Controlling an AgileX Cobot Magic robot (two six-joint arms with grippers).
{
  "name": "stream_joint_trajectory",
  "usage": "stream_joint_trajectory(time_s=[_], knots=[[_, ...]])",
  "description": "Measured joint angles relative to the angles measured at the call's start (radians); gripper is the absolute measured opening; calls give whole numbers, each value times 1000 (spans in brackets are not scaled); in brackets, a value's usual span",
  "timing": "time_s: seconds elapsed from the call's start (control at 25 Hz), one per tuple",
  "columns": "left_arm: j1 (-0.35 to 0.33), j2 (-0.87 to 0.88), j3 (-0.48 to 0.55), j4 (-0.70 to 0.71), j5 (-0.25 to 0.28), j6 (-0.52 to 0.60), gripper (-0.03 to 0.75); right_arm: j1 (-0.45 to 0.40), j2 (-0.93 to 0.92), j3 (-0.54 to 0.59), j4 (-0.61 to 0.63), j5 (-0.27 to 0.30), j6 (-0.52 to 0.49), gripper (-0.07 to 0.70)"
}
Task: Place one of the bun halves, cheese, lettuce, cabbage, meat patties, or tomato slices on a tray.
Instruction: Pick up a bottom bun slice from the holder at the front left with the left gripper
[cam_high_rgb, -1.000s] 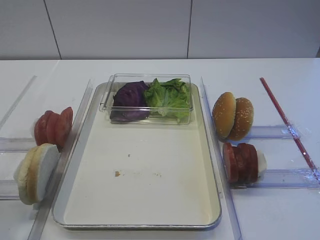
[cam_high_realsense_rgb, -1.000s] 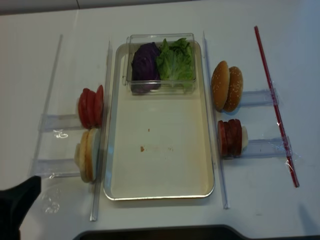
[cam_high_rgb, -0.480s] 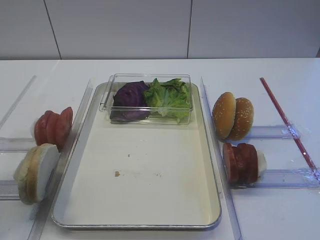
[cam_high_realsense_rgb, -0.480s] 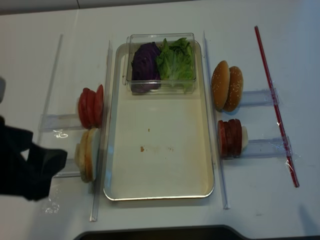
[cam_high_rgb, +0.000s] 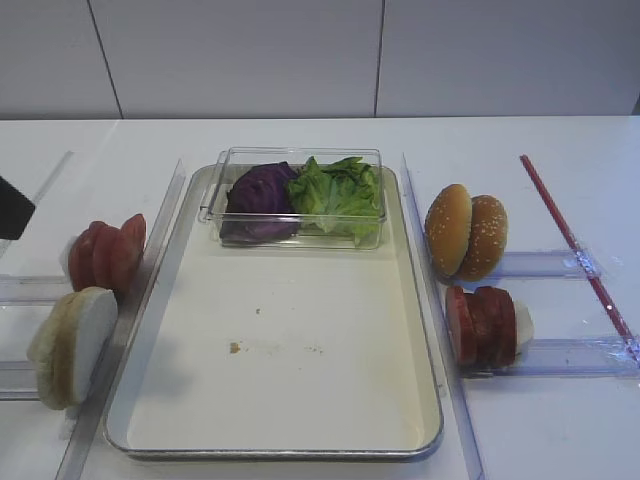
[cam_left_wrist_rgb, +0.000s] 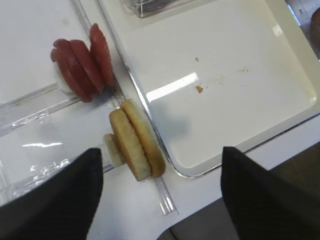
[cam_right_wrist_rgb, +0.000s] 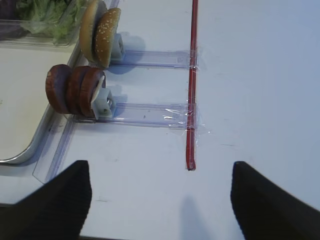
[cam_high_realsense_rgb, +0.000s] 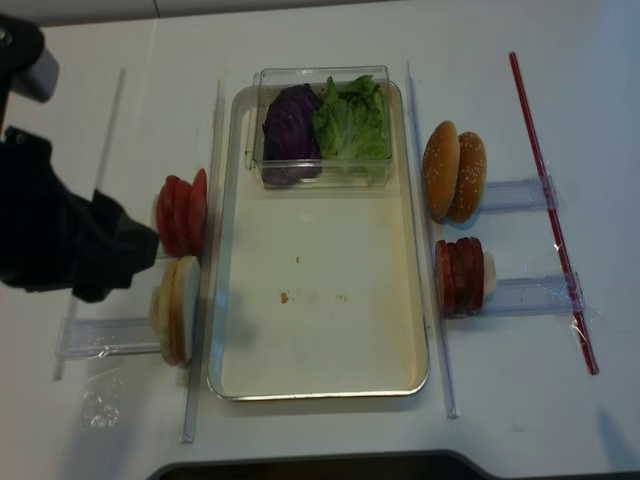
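Hovering above bun halves (cam_left_wrist_rgb: 137, 146), left gripper (cam_left_wrist_rgb: 160, 192) jaws gaping, empty. Advising: straddling outermost half squarely before pinching. Right gripper (cam_right_wrist_rgb: 160, 200) idling, jaws parted.

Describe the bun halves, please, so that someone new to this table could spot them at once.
Find the big silver tray. Just off its near left corner, two flat rounds stand on edge: the bun halves. Their faces are pale white with tan rims, unlike the red tomato slices behind them or the seeded domed buns opposite.

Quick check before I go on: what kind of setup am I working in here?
Likely a mock burger-assembly station: a metal tray on a white table, ingredients upright in clear plastic racks, lettuce and cabbage boxed.
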Motion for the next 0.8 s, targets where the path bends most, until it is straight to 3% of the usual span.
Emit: stream_joint_trajectory(time_s=[0.32, 0.56, 0.8], knots=[[-84, 155, -89, 47, 82, -96, 497, 0, 0, 0, 0, 0, 0, 0], [-134, 242, -143, 78, 84, -163, 496, 0, 0, 0, 0, 0, 0, 0], [-143, 340, -148, 79, 84, -240, 496, 0, 0, 0, 0, 0, 0, 0]])
